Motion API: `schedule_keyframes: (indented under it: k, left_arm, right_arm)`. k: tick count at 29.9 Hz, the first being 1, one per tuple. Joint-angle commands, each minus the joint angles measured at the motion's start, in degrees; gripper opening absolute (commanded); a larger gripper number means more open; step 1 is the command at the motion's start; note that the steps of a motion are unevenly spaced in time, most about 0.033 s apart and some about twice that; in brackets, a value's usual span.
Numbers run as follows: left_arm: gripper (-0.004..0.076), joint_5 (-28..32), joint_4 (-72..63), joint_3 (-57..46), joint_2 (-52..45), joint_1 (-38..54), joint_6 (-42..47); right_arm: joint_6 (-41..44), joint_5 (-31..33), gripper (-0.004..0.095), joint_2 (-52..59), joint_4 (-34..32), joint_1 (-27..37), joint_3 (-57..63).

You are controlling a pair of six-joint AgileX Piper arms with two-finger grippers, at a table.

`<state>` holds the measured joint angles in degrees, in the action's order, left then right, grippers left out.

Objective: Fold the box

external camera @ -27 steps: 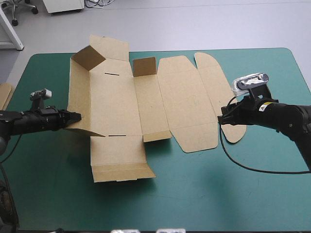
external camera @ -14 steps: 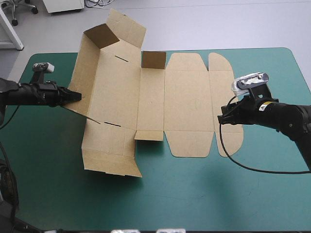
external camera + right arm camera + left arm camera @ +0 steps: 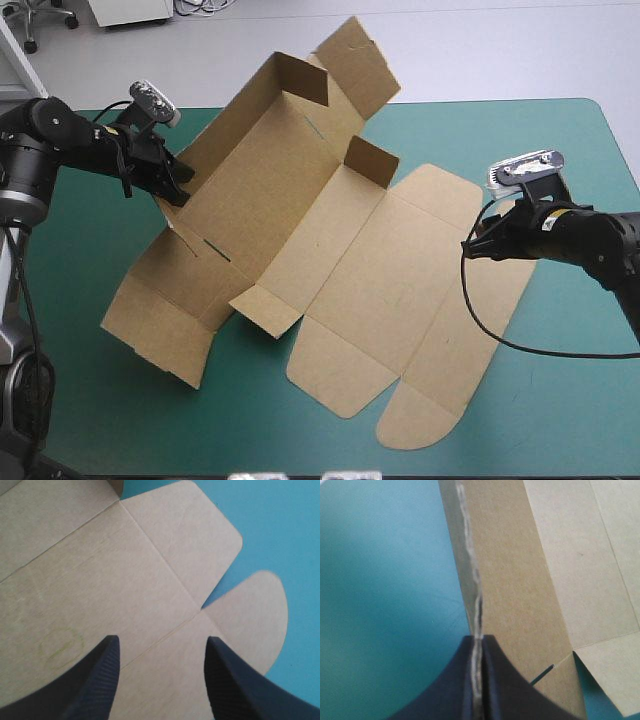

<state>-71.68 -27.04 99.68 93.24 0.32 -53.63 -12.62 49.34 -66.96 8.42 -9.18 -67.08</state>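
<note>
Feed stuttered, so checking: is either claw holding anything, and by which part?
Left claw is shut on the box, pinching the edge of its raised long wall. Right claw is open over the flat panels, holding nothing.

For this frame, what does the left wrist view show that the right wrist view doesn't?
Only the left wrist view: the left gripper, jaws shut on the box along a raised wall's edge, and a narrow slot cut in the board. Only the right wrist view: the right gripper, jaws open over flat panels, a rounded flap, and a faint ring mark. Both: brown board lying on the teal-green cover.
</note>
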Motion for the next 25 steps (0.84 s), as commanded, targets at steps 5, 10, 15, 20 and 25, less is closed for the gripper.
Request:
schedule_keyframes:
  k: [5, 10, 15, 20, 25]
  left_arm:
    - [-0.0004, -1.06, -3.03, 5.21, 0.86, -3.0, -8.54]
    - [0.0015, -1.06, -3.49, 5.32, 1.66, -5.16, -16.53]
    - [0.0015, -1.06, -3.67, 8.04, 1.76, -6.79, -20.29]
    - [0.0015, -1.06, -1.68, 15.76, 3.66, -9.0, -22.36]
    - [0.0015, -1.06, 8.77, 22.17, 6.0, -14.13, -23.49]
  right_arm:
    - [2.13, -0.56, 0.0484, 4.33, -1.07, 0.37, -2.4]
    - [2.88, 0.59, 0.0472, 4.74, -1.21, 0.37, -2.4]
    - [3.55, 0.36, 0.0443, 4.61, -0.82, 0.37, -2.4]
    - [3.7, 0.36, 0.0443, 4.61, 2.55, 0.37, -2.4]
    - [3.7, 0.36, 0.0443, 4.61, 3.49, 0.37, -2.4]
